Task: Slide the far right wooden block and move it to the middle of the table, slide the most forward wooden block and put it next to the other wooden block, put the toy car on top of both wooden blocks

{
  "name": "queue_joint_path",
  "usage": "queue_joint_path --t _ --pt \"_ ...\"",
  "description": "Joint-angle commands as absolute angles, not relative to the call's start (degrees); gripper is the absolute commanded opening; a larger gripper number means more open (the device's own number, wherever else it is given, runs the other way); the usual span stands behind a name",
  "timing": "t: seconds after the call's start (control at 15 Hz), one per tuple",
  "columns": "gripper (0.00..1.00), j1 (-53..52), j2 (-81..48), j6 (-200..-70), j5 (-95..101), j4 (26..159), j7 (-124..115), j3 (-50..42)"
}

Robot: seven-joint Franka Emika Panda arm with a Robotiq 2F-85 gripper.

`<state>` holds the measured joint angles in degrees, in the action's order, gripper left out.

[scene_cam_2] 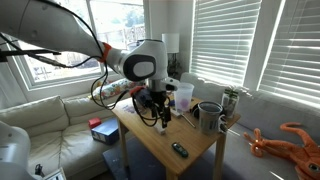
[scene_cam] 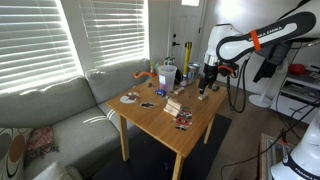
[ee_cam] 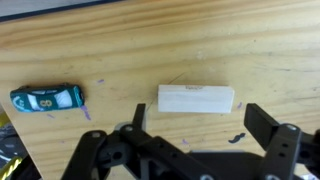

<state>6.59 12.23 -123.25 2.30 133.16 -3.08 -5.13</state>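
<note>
In the wrist view a pale rectangular wooden block point(ee_cam: 196, 99) lies flat on the table point(ee_cam: 100, 40), just ahead of my gripper point(ee_cam: 200, 125). The gripper is open and empty, with one finger on each side below the block's ends and not touching it. A teal toy car point(ee_cam: 47, 98) lies to the left of the block, apart from it. In both exterior views the gripper point(scene_cam: 205, 86) point(scene_cam_2: 155, 108) hangs low over the table point(scene_cam: 150, 125) point(scene_cam_2: 205, 150). I cannot make out the small dark brownish block.
Cups and bottles point(scene_cam: 165, 74) point(scene_cam_2: 208, 116) stand at one end of the table. A small dark object point(scene_cam_2: 179, 150) lies near another edge. A grey sofa point(scene_cam: 60, 105) is beside the table, and an orange toy point(scene_cam_2: 290, 140) lies on the sofa.
</note>
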Motion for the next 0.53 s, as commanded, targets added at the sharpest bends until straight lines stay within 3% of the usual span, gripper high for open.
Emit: queue_joint_path --t 0.0,0.47 --pt "1.0 6.48 12.54 -123.12 2.31 132.97 -3.0 -5.25" --pt "1.0 6.48 12.14 -123.12 2.32 133.14 -3.01 -5.25"
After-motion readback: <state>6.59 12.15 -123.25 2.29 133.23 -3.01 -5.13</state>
